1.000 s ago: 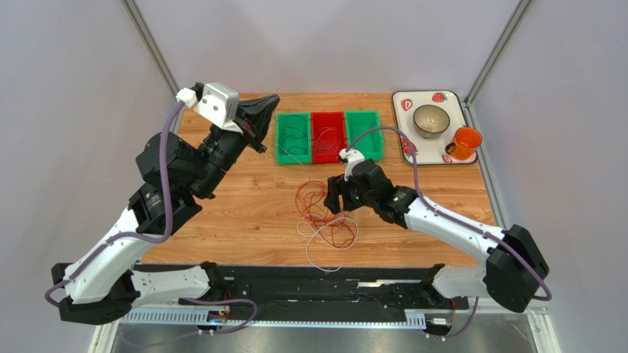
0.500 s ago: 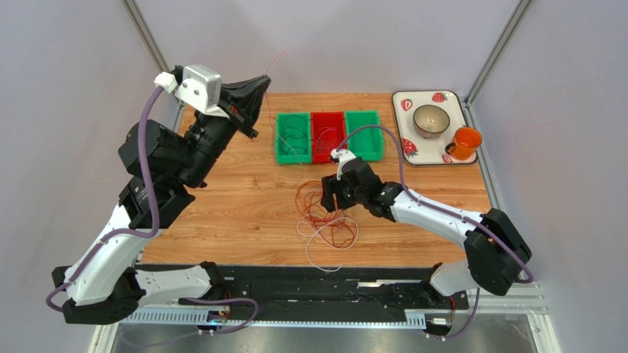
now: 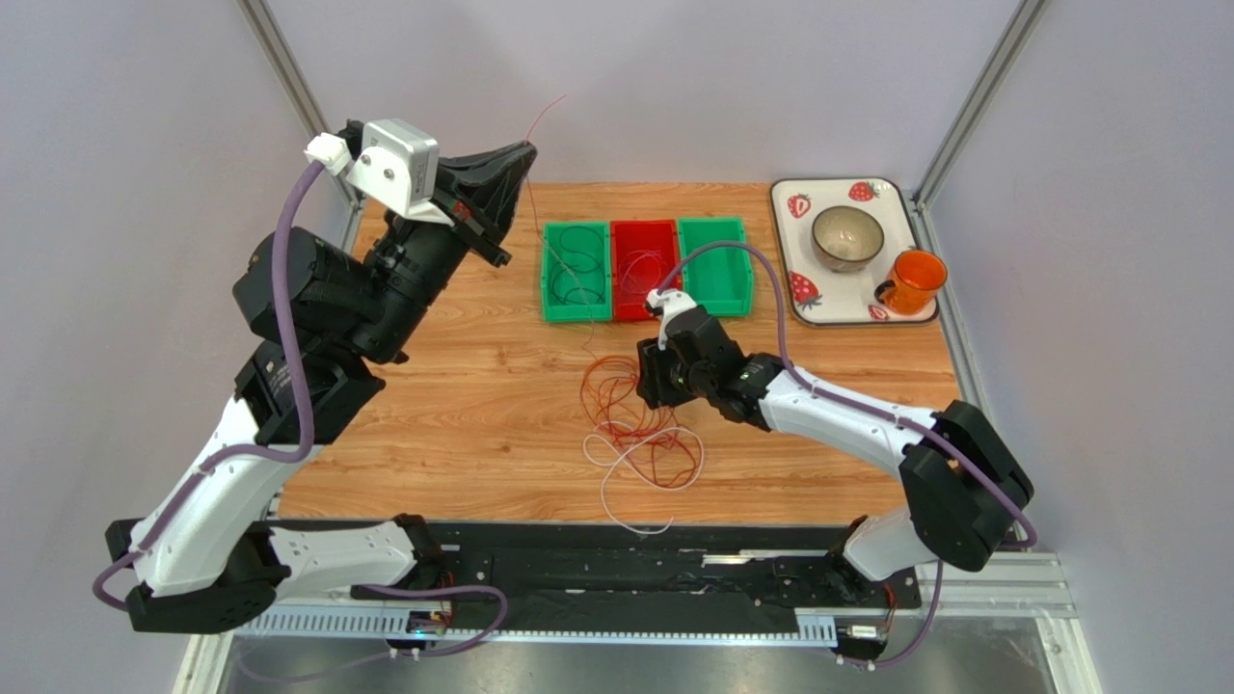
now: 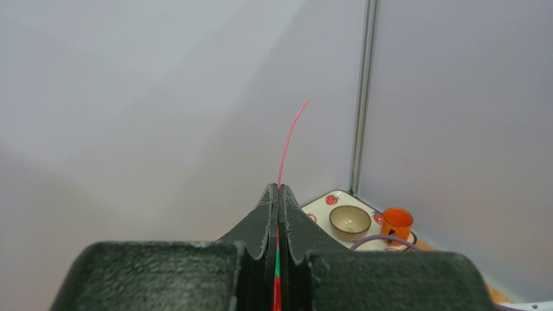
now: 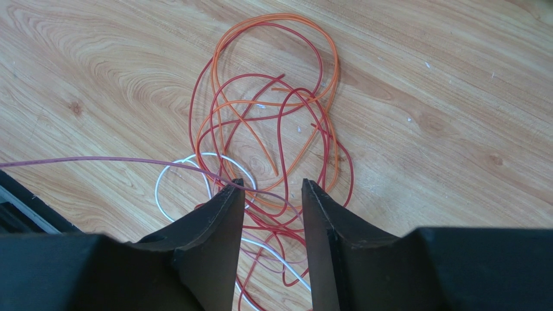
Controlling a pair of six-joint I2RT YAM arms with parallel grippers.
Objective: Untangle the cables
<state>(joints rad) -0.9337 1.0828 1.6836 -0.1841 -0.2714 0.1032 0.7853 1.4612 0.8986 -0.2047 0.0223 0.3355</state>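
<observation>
Cables (image 5: 279, 129) lie tangled directly beneath right gripper (image 5: 272, 186), jaws apart.

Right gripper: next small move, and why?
Probably close the right gripper on the tangle to pin it. Its jaws stand apart right over it, while the raised left gripper is shut on a red cable and one strand runs off in a loose curve, so pulling could drag everything along.
</observation>
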